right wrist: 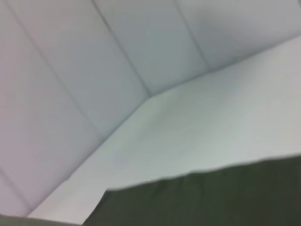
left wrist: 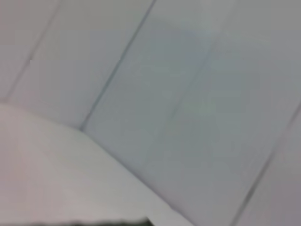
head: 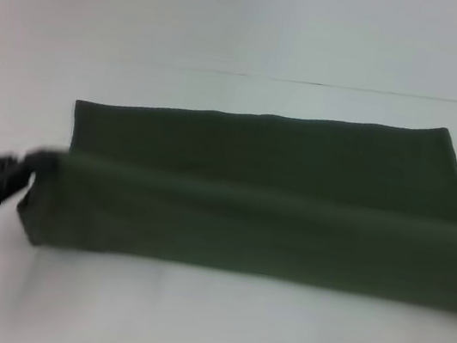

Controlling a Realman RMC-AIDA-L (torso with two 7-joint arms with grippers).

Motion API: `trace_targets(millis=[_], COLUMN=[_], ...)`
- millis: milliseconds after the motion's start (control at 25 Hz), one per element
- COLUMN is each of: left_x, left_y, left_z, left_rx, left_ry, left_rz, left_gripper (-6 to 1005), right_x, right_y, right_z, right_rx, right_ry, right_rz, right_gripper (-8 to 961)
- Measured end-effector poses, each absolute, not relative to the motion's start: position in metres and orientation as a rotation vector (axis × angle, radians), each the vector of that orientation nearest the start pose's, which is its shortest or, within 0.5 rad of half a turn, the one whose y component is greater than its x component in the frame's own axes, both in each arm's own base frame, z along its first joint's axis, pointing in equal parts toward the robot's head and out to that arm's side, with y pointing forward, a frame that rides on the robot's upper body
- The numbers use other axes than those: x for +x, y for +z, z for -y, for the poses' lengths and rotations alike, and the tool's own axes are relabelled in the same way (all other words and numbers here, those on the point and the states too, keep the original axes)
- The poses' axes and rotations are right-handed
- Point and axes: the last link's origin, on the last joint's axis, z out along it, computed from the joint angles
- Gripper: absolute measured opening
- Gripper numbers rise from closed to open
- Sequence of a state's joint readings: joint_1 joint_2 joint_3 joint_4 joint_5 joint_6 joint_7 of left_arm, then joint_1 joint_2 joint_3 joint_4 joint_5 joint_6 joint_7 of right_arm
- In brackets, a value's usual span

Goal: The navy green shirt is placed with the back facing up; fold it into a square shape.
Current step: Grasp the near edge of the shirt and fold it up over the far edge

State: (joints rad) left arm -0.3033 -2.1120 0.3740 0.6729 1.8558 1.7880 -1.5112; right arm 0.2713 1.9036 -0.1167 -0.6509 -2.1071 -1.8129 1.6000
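A white table (head: 204,324) fills the head view, plain and bare-surfaced, lit evenly with no hard shadows. Behind the table's far edge, marked by a thin dark line, rises a pale wall (head: 261,20), blank and whitish-grey. From the wrist views, that wall (right wrist: 84,61) shows thin seams running between flat panels, and it meets the table along a straight edge. The left wrist view catches the same panelled wall (left wrist: 188,94) above the table's rim.

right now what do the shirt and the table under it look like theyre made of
The dark olive green shirt looks like soft matte woven or knit cloth, likely cotton: it folds into a flat band with a rounded crease and shows no shine. The table looks like a smooth, pale, hard surface, perhaps laminate; its exact material is unclear.
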Motion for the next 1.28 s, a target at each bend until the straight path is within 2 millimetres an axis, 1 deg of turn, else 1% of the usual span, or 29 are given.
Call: trace_targets(millis=[40, 120, 160, 200, 240, 280, 320, 400, 440, 520, 680, 840, 920, 1120, 1280], left_x=[-0.307, -0.299, -0.296, -0.292, -0.289, -0.286, -0.285, -0.282, -0.282, -0.28, -0.276, -0.274, -0.273, -0.27, -0.269], left_y=[0.047, 0.045, 0.044, 0.041, 0.039, 0.037, 0.035, 0.027, 0.027, 0.021, 0.012, 0.003, 0.0, -0.007, -0.011], left_z=[-0.267, -0.291, -0.299, -0.314, -0.323, -0.333, -0.34, -0.362, -0.362, -0.375, -0.393, -0.404, -0.409, -0.419, -0.423], left_rx=[-2.281, -2.272, -2.273, -2.261, -2.252, -2.238, -2.221, -2.166, -2.166, -2.127, -2.089, -2.051, -2.036, -2.004, -1.991], left_ry=[-1.181, -1.166, -1.161, -1.141, -1.125, -1.105, -1.087, -1.022, -1.022, -0.973, -0.89, -0.818, -0.793, -0.731, -0.704], left_rz=[0.974, 0.965, 0.963, 0.971, 0.974, 0.979, 0.986, 1.009, 1.009, 1.026, 1.037, 1.044, 1.042, 1.041, 1.038], left_gripper=[38, 40, 41, 41, 42, 43, 44, 45, 46, 47, 50, 53, 55, 58, 61], right_x=[0.375, 0.369, 0.366, 0.363, 0.358, 0.358, 0.355, 0.351, 0.349, 0.344, 0.336, 0.33, 0.326, 0.32, 0.318], right_y=[0.133, 0.138, 0.139, 0.139, 0.138, 0.138, 0.136, 0.131, 0.127, 0.119, 0.105, 0.092, 0.085, 0.07, 0.063], right_z=[-0.245, -0.267, -0.278, -0.289, -0.31, -0.31, -0.321, -0.341, -0.351, -0.371, -0.401, -0.423, -0.43, -0.439, -0.442], right_rx=[-2.139, -2.126, -2.12, -2.111, -2.095, -2.095, -2.082, -2.067, -2.057, -2.036, -1.996, -1.958, -1.954, -1.954, -1.948], right_ry=[0.9, 0.89, 0.884, 0.875, 0.856, 0.856, 0.843, 0.811, 0.786, 0.734, 0.657, 0.575, 0.535, 0.484, 0.462], right_rz=[-1.143, -1.119, -1.108, -1.101, -1.087, -1.087, -1.086, -1.086, -1.089, -1.09, -1.079, -1.063, -1.049, -1.024, -1.007], right_gripper=[25, 25, 25, 25, 25, 25, 25, 26, 26, 26, 25, 26, 26, 25, 25])
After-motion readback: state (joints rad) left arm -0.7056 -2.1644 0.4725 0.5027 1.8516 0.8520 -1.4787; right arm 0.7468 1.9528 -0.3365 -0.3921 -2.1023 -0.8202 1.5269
